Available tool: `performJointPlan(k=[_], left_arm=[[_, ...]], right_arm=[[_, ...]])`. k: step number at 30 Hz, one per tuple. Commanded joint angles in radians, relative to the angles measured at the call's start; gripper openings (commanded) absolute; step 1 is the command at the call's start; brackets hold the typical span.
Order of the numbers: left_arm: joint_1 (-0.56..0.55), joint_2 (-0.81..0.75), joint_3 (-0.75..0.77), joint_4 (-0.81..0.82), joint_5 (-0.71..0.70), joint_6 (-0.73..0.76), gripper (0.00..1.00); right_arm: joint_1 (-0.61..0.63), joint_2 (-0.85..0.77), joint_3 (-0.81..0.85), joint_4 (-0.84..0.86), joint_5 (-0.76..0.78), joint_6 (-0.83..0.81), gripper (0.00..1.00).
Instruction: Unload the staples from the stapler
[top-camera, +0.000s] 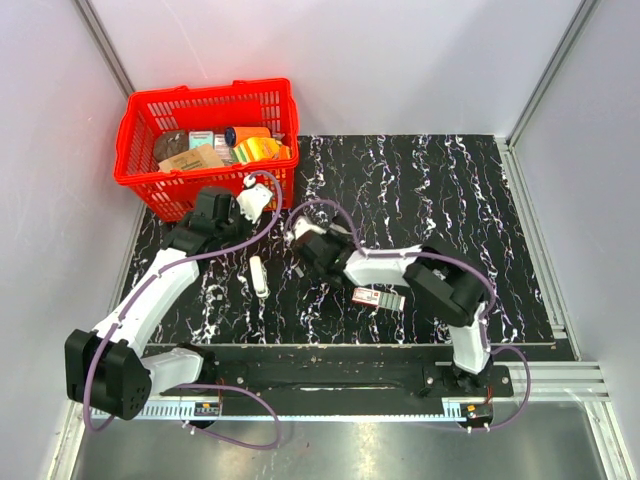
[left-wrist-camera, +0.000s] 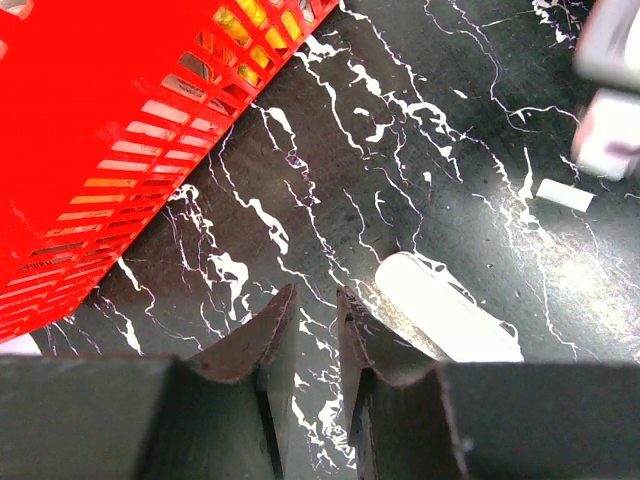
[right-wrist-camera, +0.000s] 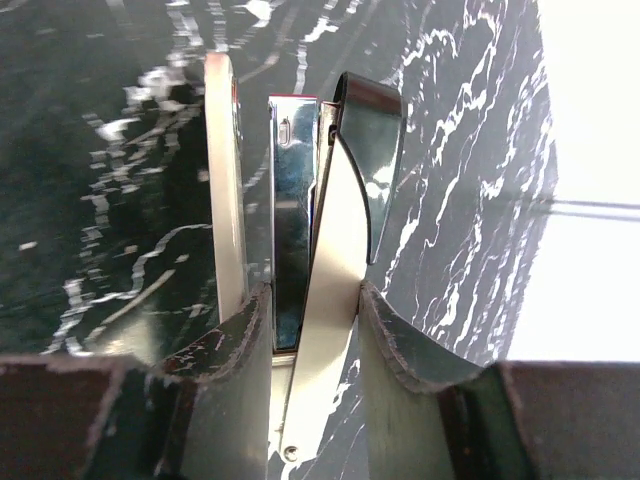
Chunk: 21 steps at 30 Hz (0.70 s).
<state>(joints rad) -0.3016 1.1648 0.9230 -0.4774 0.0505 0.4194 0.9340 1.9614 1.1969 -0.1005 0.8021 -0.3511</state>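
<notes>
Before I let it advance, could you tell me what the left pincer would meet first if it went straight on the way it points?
The left pincer would most likely meet the black table, between the red basket and the white bar; depth is hard to judge.

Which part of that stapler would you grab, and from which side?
Grip the stapler on its slim body near the hinge end, pinching across the flat sides and coming in lengthwise from behind the hinge. Its splayed parts meet there and are narrow, as the right end effector shows, and the open front is left free.
</notes>
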Motion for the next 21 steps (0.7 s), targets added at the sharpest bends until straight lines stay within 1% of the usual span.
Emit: performJointPlan(k=[1,4,7,9,10,12,15,18,21], left_arm=[[0.005,-0.04,0.019,0.022,0.014,-0.002,0.27],[0.004,-0.054,0.014,0.019,0.008,0.005,0.27],[0.004,-0.065,0.005,0.017,0.005,0.015,0.27],[0.004,-0.07,0.004,0.016,0.003,0.015,0.27],[0.005,-0.073,0.004,0.016,0.002,0.016,0.27],[0.004,-0.076,0.004,0.016,0.002,0.018,0.27],[0.004,-0.082,0.002,0.016,-0.004,0.027,0.27],[0.004,-0.088,-0.001,0.016,-0.012,0.033,0.27],[0.004,-0.094,-0.007,0.016,-0.015,0.038,0.27]], right_arm=[[0.089,0.071,-0.025,0.222,0.204,-0.193,0.0],[0.117,0.097,-0.016,0.214,0.227,-0.183,0.06],[0.135,0.097,0.013,0.179,0.233,-0.158,0.2],[0.14,0.082,0.045,0.122,0.22,-0.12,0.26],[0.143,0.067,0.062,0.051,0.201,-0.089,0.3],[0.152,0.03,0.092,-0.017,0.155,-0.039,0.41],[0.176,-0.012,0.095,-0.048,0.132,-0.035,0.55],[0.189,-0.022,0.092,-0.109,0.1,0.015,0.6],[0.212,0.007,0.072,-0.131,0.126,0.053,0.63]])
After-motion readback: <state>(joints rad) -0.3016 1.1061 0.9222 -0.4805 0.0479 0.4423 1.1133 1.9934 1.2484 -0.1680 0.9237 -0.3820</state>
